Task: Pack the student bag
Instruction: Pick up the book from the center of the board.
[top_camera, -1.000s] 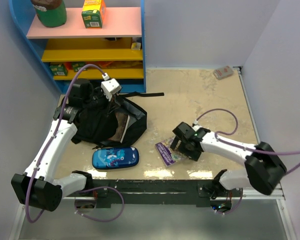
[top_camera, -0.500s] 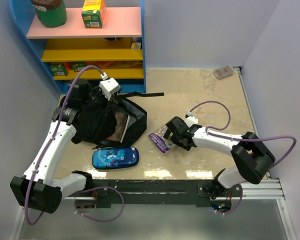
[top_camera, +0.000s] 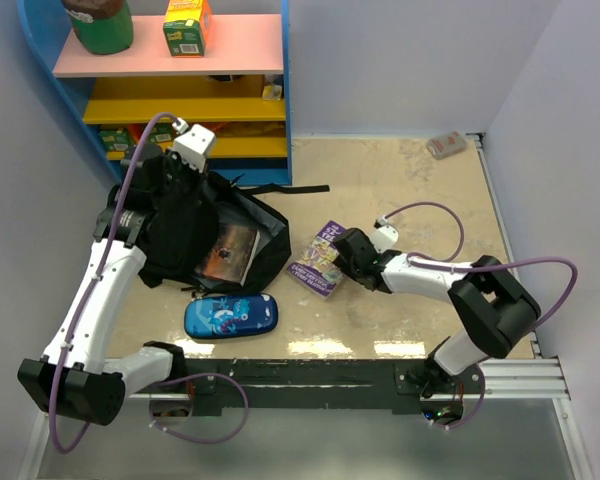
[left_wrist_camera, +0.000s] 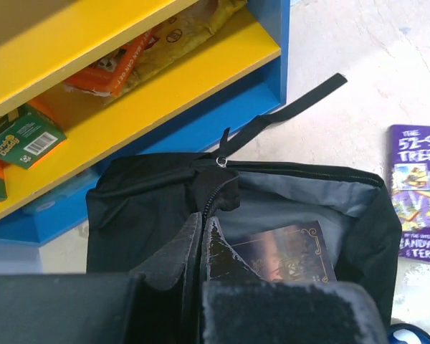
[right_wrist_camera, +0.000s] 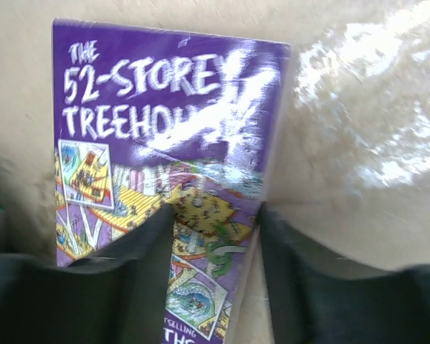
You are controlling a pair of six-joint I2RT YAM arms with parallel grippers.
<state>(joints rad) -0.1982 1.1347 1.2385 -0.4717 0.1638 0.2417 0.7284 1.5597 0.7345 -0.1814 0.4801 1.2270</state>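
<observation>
1. My left fingers are closed tight on the black fabric at the zip opening of the student bag, holding that rim up.
2. The student bag lies on the left side of the desk, just in front of the blue and yellow shelf unit, with its mouth gaping towards the right.
3. A dark book sits inside the open mouth, partly showing.
4. My right fingers straddle the near edge of a purple book. One is over its cover and the other is beside it, with a gap between them. They are not yet gripping it.
5. The purple book rests on the desk just right of the bag.
6. A blue pencil case lies on the desk in front of the bag.
</observation>
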